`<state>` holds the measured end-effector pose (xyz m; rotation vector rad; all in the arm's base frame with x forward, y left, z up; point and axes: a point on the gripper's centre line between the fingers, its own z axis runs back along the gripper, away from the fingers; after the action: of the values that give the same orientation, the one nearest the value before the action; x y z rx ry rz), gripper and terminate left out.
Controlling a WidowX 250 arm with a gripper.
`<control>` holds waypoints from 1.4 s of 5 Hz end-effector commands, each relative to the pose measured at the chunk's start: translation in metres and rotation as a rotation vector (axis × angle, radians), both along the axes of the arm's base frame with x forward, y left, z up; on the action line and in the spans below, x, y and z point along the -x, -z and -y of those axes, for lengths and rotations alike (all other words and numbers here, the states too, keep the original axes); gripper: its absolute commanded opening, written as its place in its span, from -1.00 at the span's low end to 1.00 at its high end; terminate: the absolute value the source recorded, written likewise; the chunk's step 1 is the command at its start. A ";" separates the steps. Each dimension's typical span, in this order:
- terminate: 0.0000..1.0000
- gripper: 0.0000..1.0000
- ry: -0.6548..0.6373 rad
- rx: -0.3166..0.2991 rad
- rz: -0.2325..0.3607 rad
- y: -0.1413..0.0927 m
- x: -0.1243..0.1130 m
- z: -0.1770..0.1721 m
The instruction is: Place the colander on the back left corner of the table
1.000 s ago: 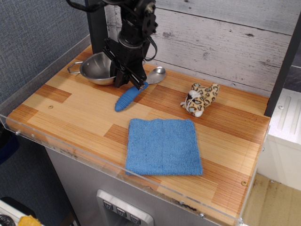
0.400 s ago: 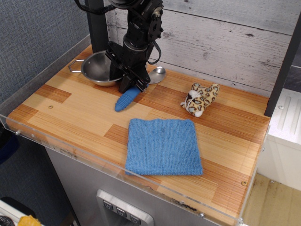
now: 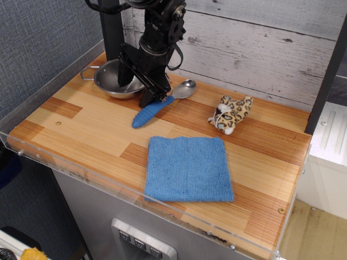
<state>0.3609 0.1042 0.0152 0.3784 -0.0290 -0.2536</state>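
Observation:
The colander (image 3: 110, 80) is a shiny steel bowl with a wire loop handle, resting on the wooden table (image 3: 87, 122) near its back left corner, in front of the black arm post. My gripper (image 3: 135, 91) points down over the colander's right rim. One finger (image 3: 123, 75) is inside the bowl. The other finger (image 3: 147, 98) is outside it, by the spoon. The jaws stand apart, straddling the rim without closing on it.
A blue-handled metal spoon (image 3: 154, 109) lies just right of the colander, under the gripper. A blue cloth (image 3: 187, 169) lies at the front middle. A leopard plush toy (image 3: 231, 112) lies at the back right. A clear acrylic rim (image 3: 108, 181) edges the table.
The colander has shifted slightly to the right. The gripper has stayed in place. The spoon's bowl has shifted slightly.

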 end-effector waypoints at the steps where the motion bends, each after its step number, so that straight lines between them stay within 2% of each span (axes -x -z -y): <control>1: -1.00 1.00 -0.003 0.027 0.087 -0.039 -0.001 0.004; 3: -1.00 1.00 -0.012 0.066 0.158 -0.078 0.003 0.007; 4: -1.00 1.00 -0.026 0.088 0.218 -0.111 0.009 0.007; 5: -1.00 1.00 -0.023 0.113 0.258 -0.133 0.017 0.010; 7: -1.00 1.00 -0.023 0.113 0.258 -0.133 0.017 0.010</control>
<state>0.3480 0.0908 0.1318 0.2812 -0.2475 -0.1869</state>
